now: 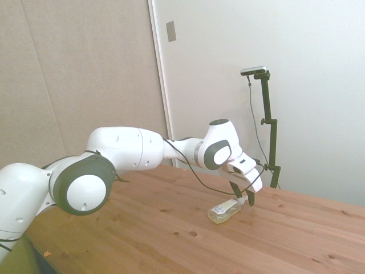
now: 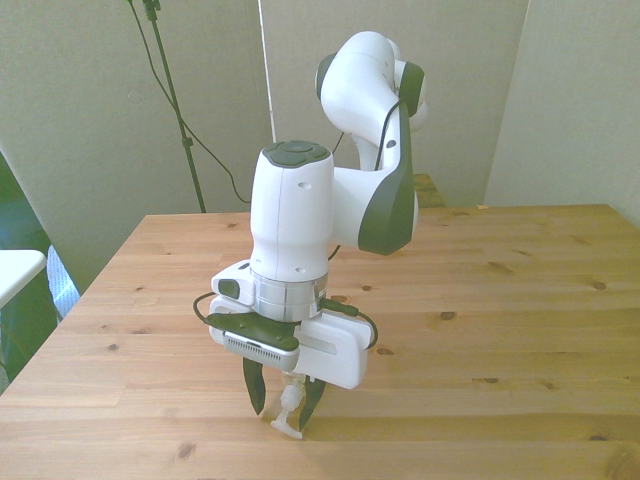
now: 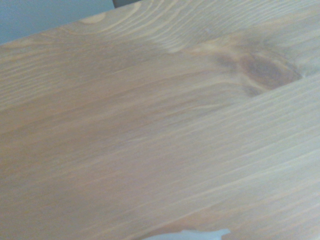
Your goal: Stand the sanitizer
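Note:
The sanitizer point(image 1: 223, 210) lies on its side on the wooden table point(image 1: 171, 234), a small clear bottle of pale yellowish liquid whose white nozzle cap points away from the arm. My gripper point(image 1: 244, 198) is down at that cap end, fingers pointing at the table. In the front view the gripper point(image 2: 284, 402) is open, and the sanitizer's white nozzle point(image 2: 288, 408) sits between the two dark fingers with a gap on each side. The gripper body hides the rest of the bottle there. The wrist view holds only a pale sliver of the sanitizer point(image 3: 186, 234) at its edge.
Bare wooden table point(image 2: 500, 300) spreads on all sides of the bottle. Its far edge in the front view lies well beyond the gripper. A white object point(image 2: 18, 272) shows beyond the table at the front view's left.

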`<state>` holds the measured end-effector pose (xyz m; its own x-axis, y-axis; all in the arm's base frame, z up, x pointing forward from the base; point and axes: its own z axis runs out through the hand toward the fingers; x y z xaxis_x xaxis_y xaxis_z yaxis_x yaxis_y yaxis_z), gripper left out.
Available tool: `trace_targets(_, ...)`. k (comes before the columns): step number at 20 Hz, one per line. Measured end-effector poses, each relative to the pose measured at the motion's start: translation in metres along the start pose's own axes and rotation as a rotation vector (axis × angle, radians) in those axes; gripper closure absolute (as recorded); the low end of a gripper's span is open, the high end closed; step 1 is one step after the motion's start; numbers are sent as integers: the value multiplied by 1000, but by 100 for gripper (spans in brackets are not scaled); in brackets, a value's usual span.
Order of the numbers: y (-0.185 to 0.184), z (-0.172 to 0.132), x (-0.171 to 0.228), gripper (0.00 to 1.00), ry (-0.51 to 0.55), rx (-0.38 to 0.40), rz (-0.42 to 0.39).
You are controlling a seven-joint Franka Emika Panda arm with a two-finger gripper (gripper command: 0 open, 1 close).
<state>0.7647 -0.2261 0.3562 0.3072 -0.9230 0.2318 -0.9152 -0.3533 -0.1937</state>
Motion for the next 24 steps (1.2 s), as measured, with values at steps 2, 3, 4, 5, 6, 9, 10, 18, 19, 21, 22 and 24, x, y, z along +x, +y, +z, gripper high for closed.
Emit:
trace_targets(2,1,1,1,100,-3,-2,1)
trace_targets(3,1,2,0,100,-5,-1,1)
trace_targets(4,1,2,1,100,-7,0,2)
trace_targets(5,2,2,1,100,-9,1,2)
trace_targets(6,2,2,1,100,-9,1,3)
trace_targets(9,3,1,4,100,-13,7,13)
trace_targets(10,3,1,5,100,-13,8,16)
trace_targets(18,1,-1,2,100,-13,6,53)
trace_targets(19,-2,-3,1,100,-7,13,57)
trace_targets(21,-14,-17,-5,100,25,53,55)
trace_targets(22,-20,-29,-9,100,45,82,54)
trace_targets(24,-30,-56,-19,100,102,138,48)
